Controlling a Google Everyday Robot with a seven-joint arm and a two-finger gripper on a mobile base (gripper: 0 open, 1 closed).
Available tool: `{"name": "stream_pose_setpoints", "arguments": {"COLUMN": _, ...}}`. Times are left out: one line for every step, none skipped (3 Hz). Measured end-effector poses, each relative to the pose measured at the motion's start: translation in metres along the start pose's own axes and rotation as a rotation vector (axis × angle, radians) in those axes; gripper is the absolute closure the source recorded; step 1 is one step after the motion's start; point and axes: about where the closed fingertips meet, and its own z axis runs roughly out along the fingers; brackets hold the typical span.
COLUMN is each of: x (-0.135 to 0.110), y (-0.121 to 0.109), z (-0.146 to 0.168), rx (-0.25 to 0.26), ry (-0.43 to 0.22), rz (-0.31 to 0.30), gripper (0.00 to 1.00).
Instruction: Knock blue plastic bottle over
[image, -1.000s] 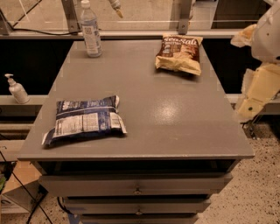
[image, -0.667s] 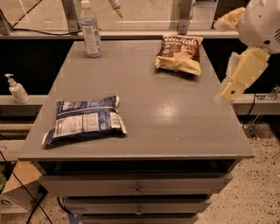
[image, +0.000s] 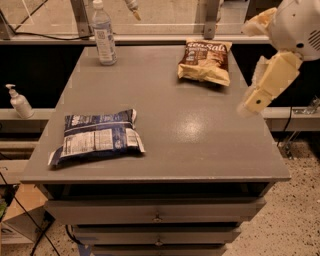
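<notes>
Nearest the camera, the drawer fronts (image: 157, 212) under the table (image: 200, 140) are closed. On the near left of the tabletop lies the dark blue snack bag (image: 97, 137), flat and where it was a second ago.

At the right edge, in mid-depth, the gripper (image: 252, 100) hangs above the table's rim. Over the last second it has come in from beyond the right side, rising and shifting left, so that its tip now overhangs the surface. Whether the claw is open or closed cannot be told; nothing is seen in its hold.

Further back, right of centre, the brown snack bag (image: 205, 60) lies undisturbed. To the left, off the table, the white pump bottle (image: 20, 102) stands on a lower ledge.

At the far left corner, the blue plastic bottle (image: 104, 35) stands upright, cap on, unmoved.

Assessment: the approach has begun but contact has not. The gripper remains well apart from the bottle, with the full width of the table to cross, and its path appears to pass near the brown bag.
</notes>
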Motion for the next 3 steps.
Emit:
{"name": "stream_pose_setpoints", "arguments": {"x": -0.043, "y": -0.011, "z": 0.03, "rx": -0.042, "ry": -0.138, "rz": 0.009, "gripper": 0.0}}
{"name": "stream_pose_setpoints", "arguments": {"x": -0.096, "y": -0.027, "z": 0.06, "rx": -0.074, "ry": -0.277, "rz": -0.021, "gripper": 0.0}}
{"name": "stream_pose_setpoints", "arguments": {"x": -0.137, "y": -0.042, "z": 0.092, "rx": -0.102, "ry": -0.37, "rz": -0.027, "gripper": 0.0}}
